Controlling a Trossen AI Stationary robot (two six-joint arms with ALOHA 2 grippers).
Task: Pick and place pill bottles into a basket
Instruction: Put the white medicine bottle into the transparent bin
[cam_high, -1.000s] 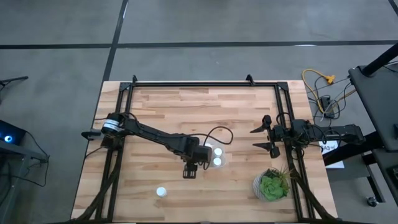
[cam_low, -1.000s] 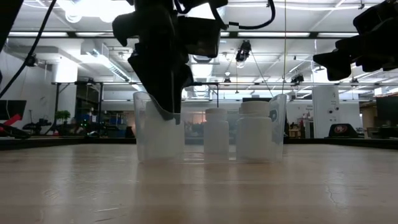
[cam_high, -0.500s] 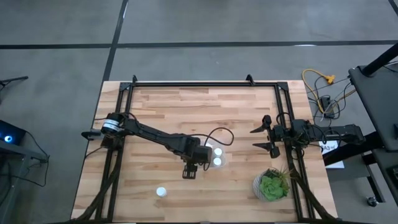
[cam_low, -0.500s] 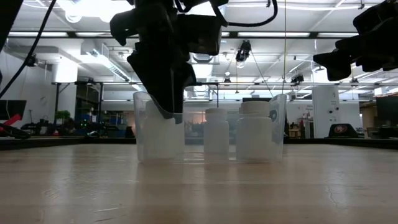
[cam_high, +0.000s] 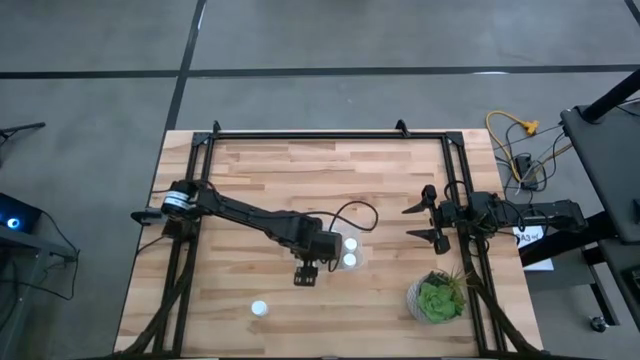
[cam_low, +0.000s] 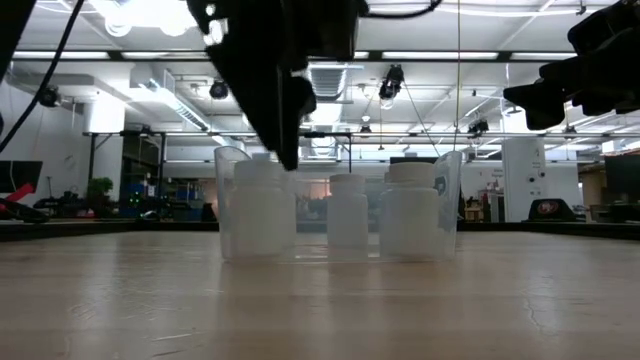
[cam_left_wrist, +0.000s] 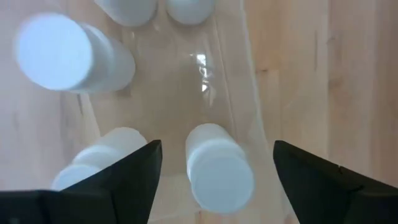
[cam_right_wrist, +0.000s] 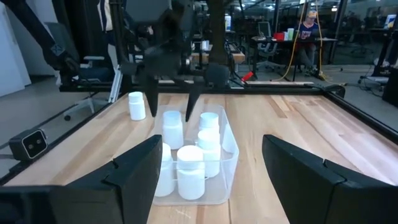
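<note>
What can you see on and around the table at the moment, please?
basket: one, clear, mid-table.
bottles: five, white, upright in the basket.
loose bottle: one, white, on the table, apart from the basket.
plant: one, green, table's right side.
table: one, light wood.
left pincer: dark, open, above the basket.
right pincer: dark, open, at the table's right edge.

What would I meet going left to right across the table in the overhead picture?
The lone pill bottle near the front edge, then the left gripper, then the clear basket holding bottles, then the right gripper waiting near the table's right side, and the potted plant.
</note>
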